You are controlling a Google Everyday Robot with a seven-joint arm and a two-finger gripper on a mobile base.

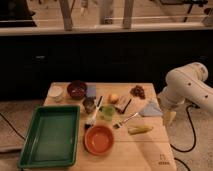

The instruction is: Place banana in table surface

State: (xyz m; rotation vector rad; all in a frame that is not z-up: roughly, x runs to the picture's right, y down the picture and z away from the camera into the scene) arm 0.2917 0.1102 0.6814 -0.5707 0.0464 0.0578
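At the right edge of the table surface [135, 150], the gripper [170, 118] hangs pointing down from the white arm [187, 87]; whether it is wide or narrow cannot be told.

Just left of the gripper and a little nearer the camera, the banana [140, 129] lies flat on the tan wood; pale yellow, long axis roughly left to right; apart from the gripper, not touching it.

Further left, past the banana, an orange bowl [99, 139] sits near the banana's left end, not touching it; far left of the gripper, a green tray [50, 135] lies along the table's left side.

Just left of the gripper and slightly farther back, a blue cloth [151, 109] lies by the right edge; between cloth and banana, a thin utensil [127, 120] lies diagonally.

Left of the gripper and farther back: a dark clustered item [137, 91]; a small round orange-yellow fruit [114, 98]; a green cup [107, 112]; a dark red bowl [77, 89]; a white cup [56, 93] farthest left.

Nearer the camera than the gripper, by the table's right corner, a small dark logo mark [162, 161].
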